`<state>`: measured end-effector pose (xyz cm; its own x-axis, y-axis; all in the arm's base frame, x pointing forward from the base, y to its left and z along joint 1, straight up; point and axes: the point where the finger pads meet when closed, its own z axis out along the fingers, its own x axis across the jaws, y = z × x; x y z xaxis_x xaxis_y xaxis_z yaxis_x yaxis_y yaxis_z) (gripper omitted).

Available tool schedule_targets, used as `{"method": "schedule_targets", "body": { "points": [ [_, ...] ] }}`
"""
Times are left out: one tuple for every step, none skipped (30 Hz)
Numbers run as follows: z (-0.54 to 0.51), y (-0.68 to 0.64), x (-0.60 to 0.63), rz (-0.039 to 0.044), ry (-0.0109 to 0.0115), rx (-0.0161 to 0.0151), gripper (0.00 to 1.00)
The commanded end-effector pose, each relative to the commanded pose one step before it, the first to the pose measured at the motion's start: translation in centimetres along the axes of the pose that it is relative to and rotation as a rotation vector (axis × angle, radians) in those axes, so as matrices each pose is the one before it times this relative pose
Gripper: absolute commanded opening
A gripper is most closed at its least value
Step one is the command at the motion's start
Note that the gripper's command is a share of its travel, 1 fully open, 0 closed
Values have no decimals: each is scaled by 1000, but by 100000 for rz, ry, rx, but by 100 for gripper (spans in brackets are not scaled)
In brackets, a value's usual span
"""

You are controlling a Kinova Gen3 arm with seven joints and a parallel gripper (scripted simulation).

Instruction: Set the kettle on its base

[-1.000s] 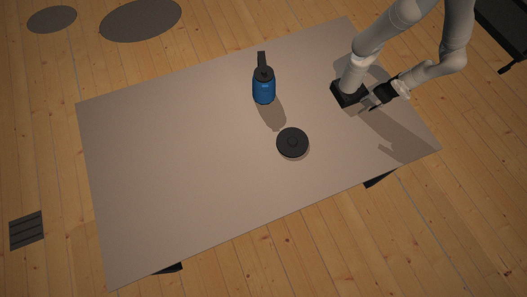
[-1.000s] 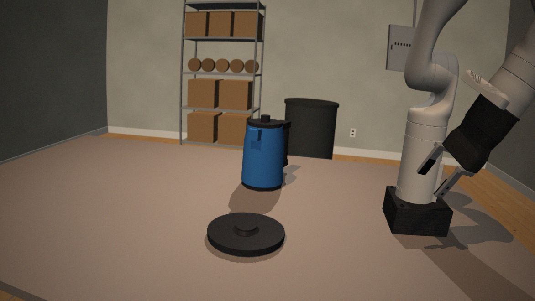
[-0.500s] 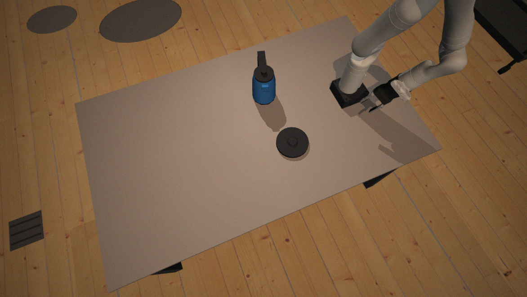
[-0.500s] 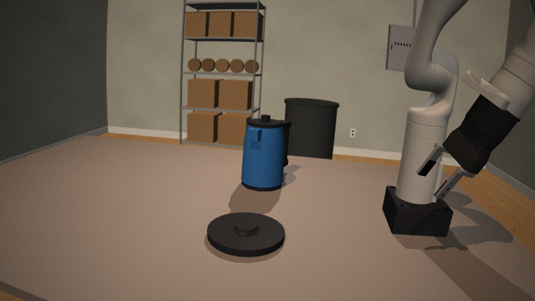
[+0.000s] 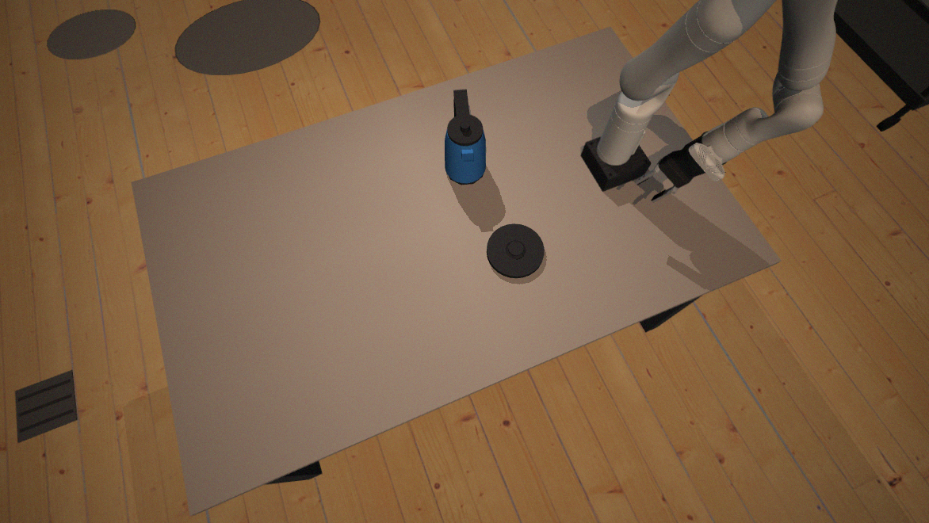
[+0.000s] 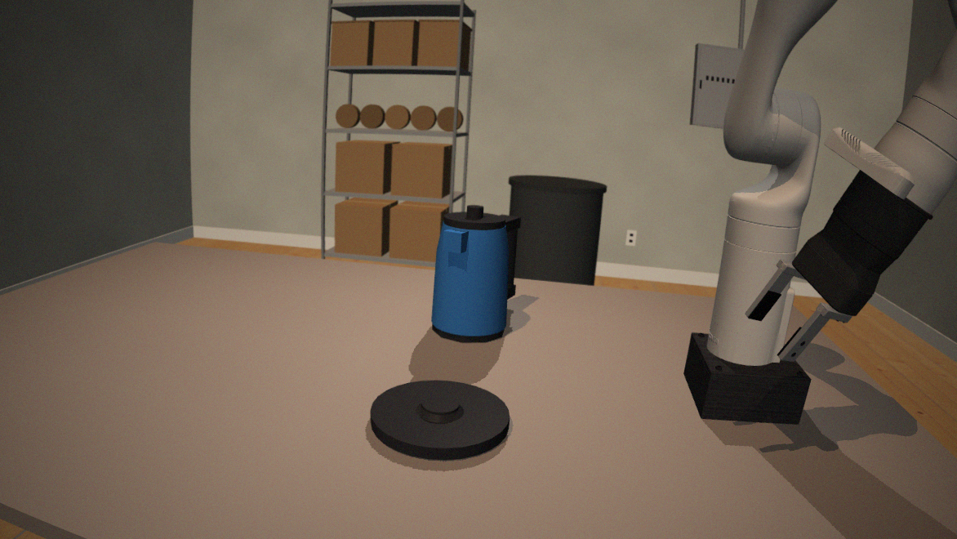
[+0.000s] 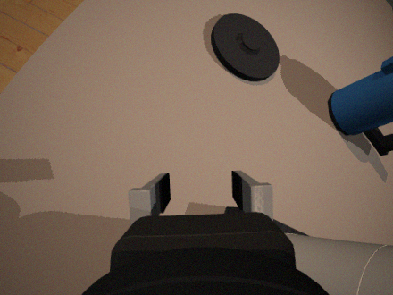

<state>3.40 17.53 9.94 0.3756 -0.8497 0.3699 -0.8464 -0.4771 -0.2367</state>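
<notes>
black two-finger gripper (image 6: 787, 313) spread wide, empty, by the arm's foot; upright blue kettle (image 6: 470, 274) well apart; handle behind it

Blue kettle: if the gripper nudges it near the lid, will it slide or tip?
The kettle stands tall on a flat base, so a high push probably tips it. Its rear handle likely shifts weight backward. The rigid-looking body should not flex. The open gripper is far off.
</notes>
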Motion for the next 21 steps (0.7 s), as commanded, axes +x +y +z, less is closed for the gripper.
{"method": "schedule_targets", "body": {
  "points": [
    [8, -137, -151, 278, -397, 1, 100],
    [9, -58, -80, 31, -199, 30, 100],
    [9, -60, -83, 32, -207, 32, 100],
    [0, 0, 0, 0, 0, 0, 100],
    [0, 0, 0, 0, 0, 0, 100],
    [9, -63, -86, 33, -215, 33, 100],
    [10, -65, -89, 34, -223, 35, 100],
    [10, -68, -92, 35, -231, 37, 100],
    [11, -71, -95, 35, -239, 39, 100],
    [11, -73, -98, 36, -247, 41, 100],
    [12, -76, -101, 37, -255, 44, 100],
    [12, -79, -104, 38, -263, 46, 100],
    [13, -82, -107, 38, -271, 48, 100],
    [13, -85, -110, 39, -280, 51, 100],
    [14, -88, -113, 39, -288, 53, 100],
    [14, -91, -116, 40, -296, 56, 100],
    [15, -95, -119, 40, -304, 59, 100],
    [15, -98, -122, 41, -312, 62, 100],
    [16, -101, -125, 41, -321, 65, 100],
    [16, -105, -128, 41, -329, 68, 100],
    [0, 0, 0, 0, 0, 0, 100]
  ]
}}
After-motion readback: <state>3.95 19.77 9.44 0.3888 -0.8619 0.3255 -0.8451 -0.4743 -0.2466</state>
